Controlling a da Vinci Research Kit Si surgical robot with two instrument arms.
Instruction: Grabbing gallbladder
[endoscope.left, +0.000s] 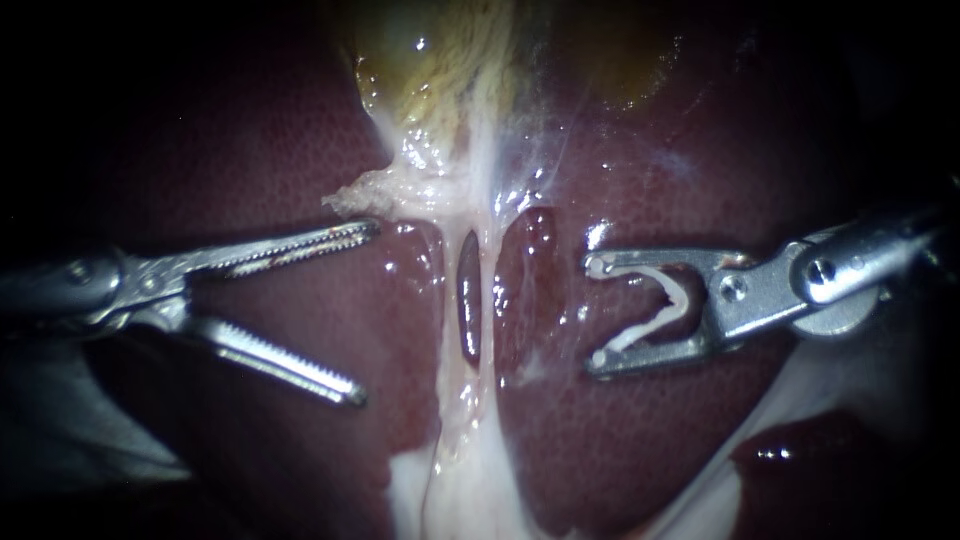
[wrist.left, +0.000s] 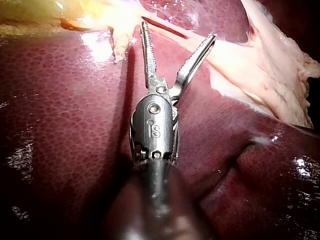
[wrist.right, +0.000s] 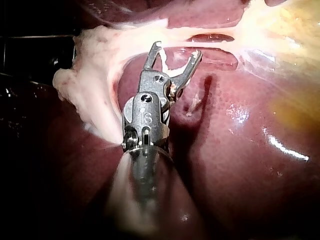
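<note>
Two instruments: the left instrument (endoscope.left: 362, 312) comes in from the left and the right instrument (endoscope.left: 592, 313) from the right. Both lie over the liver (endoscope.left: 290, 140), tips facing each other across a band of pale tissue (endoscope.left: 465, 420).
Left jaws: toothed and spread wide apart, with nothing between them and nothing gripped.
Left upper jaw: its tip lies just beside a frayed flap (endoscope.left: 352, 198) of whitish tissue under the gallbladder (endoscope.left: 430, 60); whether they touch cannot be told.
Left lower jaw: over bare liver, well apart from the gallbladder.
Right jaws: they stand apart but carry a white clip (endoscope.left: 655, 305) bent in a V, one leg along each jaw, so both jaws touch it.
Gallbladder: yellow-green and glossy at the top of the endoscope view, above both instruments and held by neither.
Liver: dark red, finely speckled and wet, on both sides of the band.
Pale tissue: runs down from the gallbladder between the two sets of jaws and widens toward the bottom.
Dark slit (endoscope.left: 469, 300): a narrow dark red opening in the band, about midway between the two tips.
Left wrist view: the open jaws point toward the pale band, with yellow gallbladder ahead of them and off to one side.
Right wrist view: the clip shows white between the jaws, and the band with its opening lies just ahead.
</note>
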